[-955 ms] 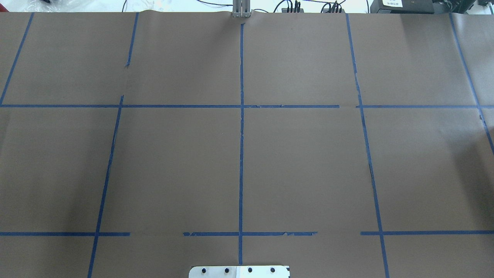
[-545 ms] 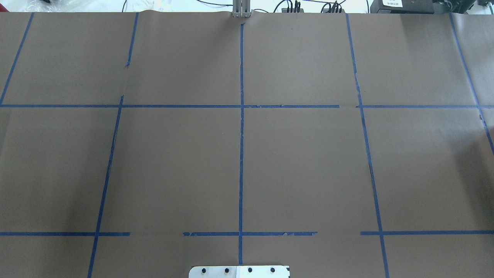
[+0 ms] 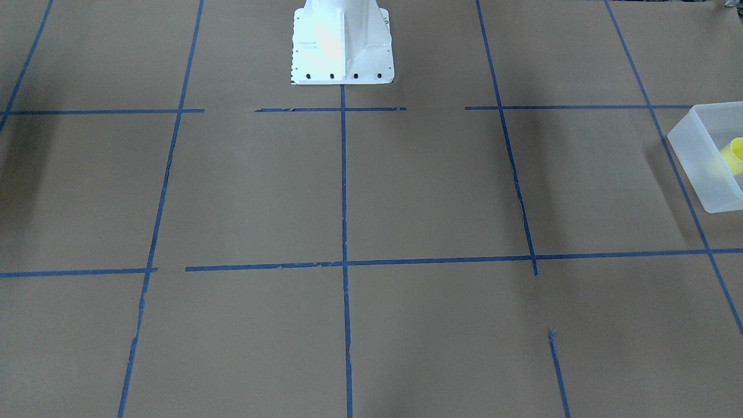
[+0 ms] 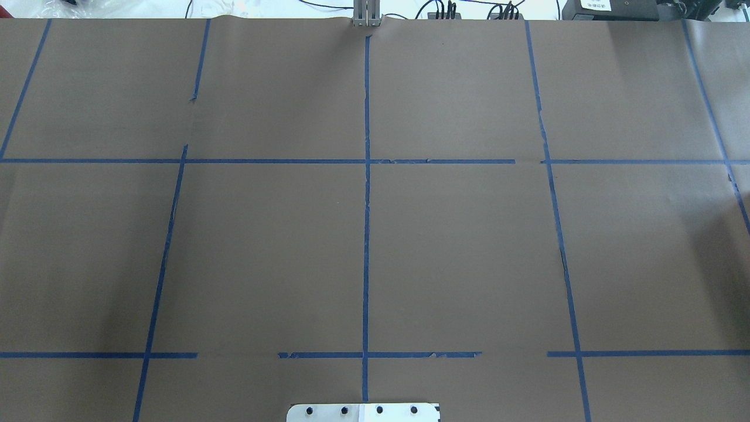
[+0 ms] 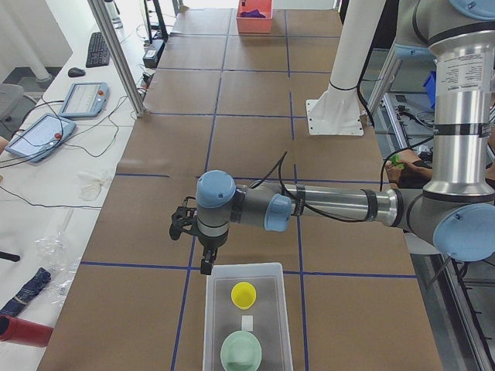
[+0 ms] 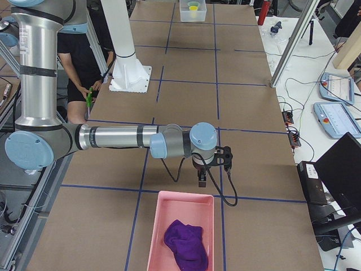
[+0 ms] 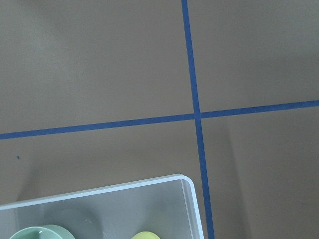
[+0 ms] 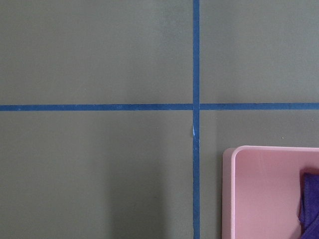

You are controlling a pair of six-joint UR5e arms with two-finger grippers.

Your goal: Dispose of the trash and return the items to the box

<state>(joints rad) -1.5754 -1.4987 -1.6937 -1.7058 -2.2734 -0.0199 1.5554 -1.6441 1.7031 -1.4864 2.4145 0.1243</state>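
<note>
Left gripper [image 5: 206,265] points down over the table just off one end of the box [image 5: 271,297]; finger opening cannot be told. Right gripper [image 6: 201,182] hangs likewise near the pink bin [image 6: 153,237], opening also indeterminate. Yellow cup [image 5: 244,294] sits upright inside the box, beside the pale green bowl [image 5: 241,352].

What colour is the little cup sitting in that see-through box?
Bright yellow. The cup shows best in the exterior left view, inside the frosted box.

Open tabletop [image 4: 469,252] btwn box [image 5: 271,287] & pink bin [image 6: 180,210] at opp. ends; white robot base [image 3: 341,52] blocks mid-edge.
</note>
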